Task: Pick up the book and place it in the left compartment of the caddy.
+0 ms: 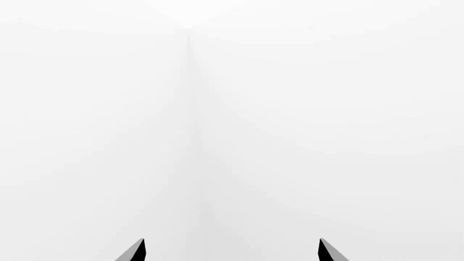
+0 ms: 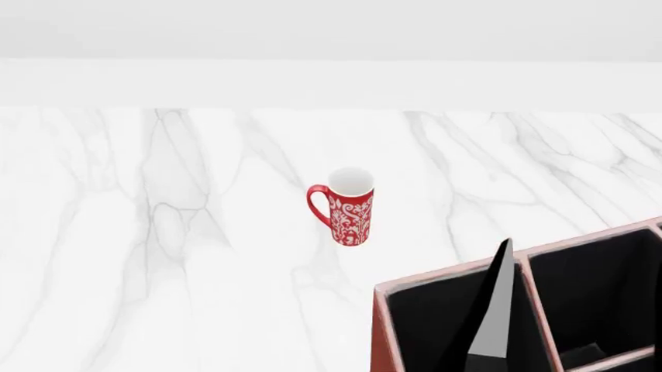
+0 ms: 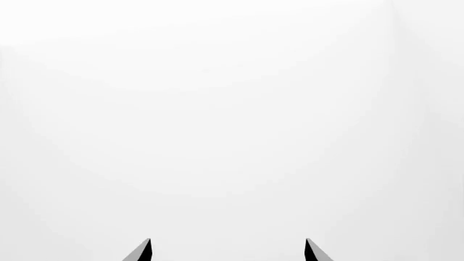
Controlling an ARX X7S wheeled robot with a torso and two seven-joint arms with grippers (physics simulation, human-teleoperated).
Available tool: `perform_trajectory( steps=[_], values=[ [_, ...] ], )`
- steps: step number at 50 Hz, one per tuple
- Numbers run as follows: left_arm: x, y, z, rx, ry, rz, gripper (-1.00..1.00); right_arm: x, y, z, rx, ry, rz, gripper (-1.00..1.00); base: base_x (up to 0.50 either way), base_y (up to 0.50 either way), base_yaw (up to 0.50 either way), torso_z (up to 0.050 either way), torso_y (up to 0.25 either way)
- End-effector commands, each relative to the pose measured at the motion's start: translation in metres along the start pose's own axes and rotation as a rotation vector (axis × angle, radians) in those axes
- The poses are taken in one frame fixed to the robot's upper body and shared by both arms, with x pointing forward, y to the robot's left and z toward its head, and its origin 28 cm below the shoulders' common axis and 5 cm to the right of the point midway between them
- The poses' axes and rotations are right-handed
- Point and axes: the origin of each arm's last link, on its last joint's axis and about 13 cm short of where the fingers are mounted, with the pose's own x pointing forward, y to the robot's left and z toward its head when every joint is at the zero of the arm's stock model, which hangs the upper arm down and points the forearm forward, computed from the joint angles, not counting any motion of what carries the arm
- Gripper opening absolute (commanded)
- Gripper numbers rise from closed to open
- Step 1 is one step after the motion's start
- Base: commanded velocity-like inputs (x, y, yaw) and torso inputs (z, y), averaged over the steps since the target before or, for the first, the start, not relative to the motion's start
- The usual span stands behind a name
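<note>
Left gripper point(image 1: 230, 251): only its two dark fingertips point(image 1: 133, 251) show in the left wrist view, spread wide apart with nothing between them; beyond them is plain white wall with a faint corner seam.
Right gripper point(image 3: 227, 250): the same in the right wrist view, two dark tips set wide apart and empty, facing blank white.
Book point(image 2: 494, 316): not to be seen; the black and grey pointed shape at about 5 o'clock in the head view is a gripper finger in front of the caddy.
Left compartment point(image 2: 429, 325): black-lined slot behind the caddy's near-left wall; no book shows in it.
Caddy point(image 2: 379, 341): reddish-brown box with pale pink rim, cut off by the view's lower right edge; black dividers split it, and the compartment to the right of the gripper finger shows only black lining.
Mug point(image 2: 349, 206): red with white floral pattern, white inside, handle toward 9 o'clock, upright near the centre, well apart from the caddy at its 11 o'clock.
Writing: none readable.
Countertop point(image 2: 155, 256): white marble with grey veins.
</note>
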Motion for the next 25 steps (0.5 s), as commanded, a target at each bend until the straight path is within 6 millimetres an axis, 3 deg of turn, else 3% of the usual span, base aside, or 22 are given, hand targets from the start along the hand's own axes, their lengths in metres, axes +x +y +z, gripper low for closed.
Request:
perform_trajectory(
  steps=[1, 8, 14, 25],
  values=[
    [-0.001, 0.002, 0.001, 0.011, -0.003, -0.001, 1.0, 0.004, -0.003, -0.002, -0.023, 0.024, -0.015, 1.0, 0.0, 0.0, 0.0, 0.0, 0.0],
    [0.0, 0.002, 0.001, 0.011, -0.001, -0.001, 1.0, 0.012, -0.012, -0.006, -0.14, 0.107, 0.018, 1.0, 0.0, 0.0, 0.0, 0.0, 0.0],
    [0.001, 0.0, 0.001, 0.012, 0.002, -0.003, 1.0, 0.022, -0.023, 0.002, -0.188, 0.135, 0.052, 1.0, 0.0, 0.0, 0.0, 0.0, 0.0],
    [0.0, 0.002, 0.0, 0.012, 0.003, 0.002, 1.0, 0.038, -0.024, -0.002, -0.306, 0.2, 0.19, 1.0, 0.0, 0.0, 0.0, 0.0, 0.0]
  ],
)
